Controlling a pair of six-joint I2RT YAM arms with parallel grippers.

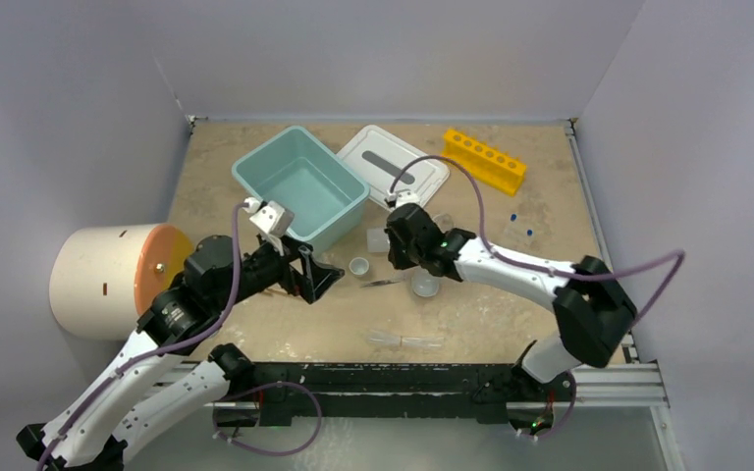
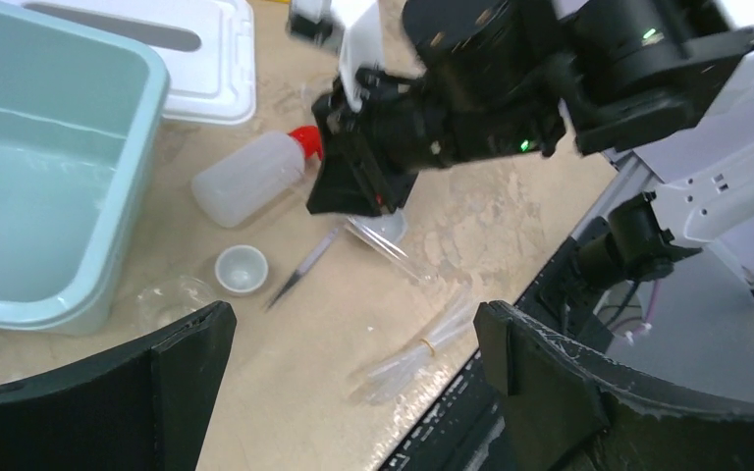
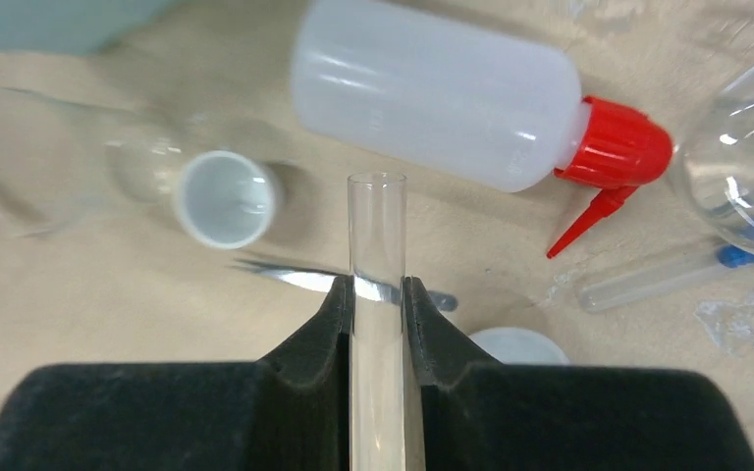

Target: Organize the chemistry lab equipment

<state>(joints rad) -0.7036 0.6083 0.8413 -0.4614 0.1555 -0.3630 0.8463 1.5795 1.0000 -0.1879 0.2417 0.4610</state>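
Observation:
My right gripper [image 3: 377, 289] is shut on a clear tube [image 3: 377, 231], which sticks out past the fingertips above the tabletop. Below it lie metal tweezers [image 3: 290, 277], a tiny white bowl [image 3: 226, 198] and the clear squeeze bottle [image 3: 432, 93] with its red nozzle [image 3: 614, 157]. A second white bowl [image 3: 522, 345] shows beside the right finger. My left gripper [image 2: 353, 363] is open in the air left of the tiny white bowl, touching nothing. From above, the right gripper [image 1: 403, 245] is mid-table and the left gripper [image 1: 314, 275] is near the tub.
The teal tub [image 1: 299, 186] stands at the back left with its white lid [image 1: 393, 162] beside it. A yellow tube rack [image 1: 484, 160] is at the back right, tiny blue pieces [image 1: 522, 226] nearby. The cream cylinder [image 1: 108, 280] lies at the left edge. A round clear flask [image 3: 746, 147] sits by the nozzle.

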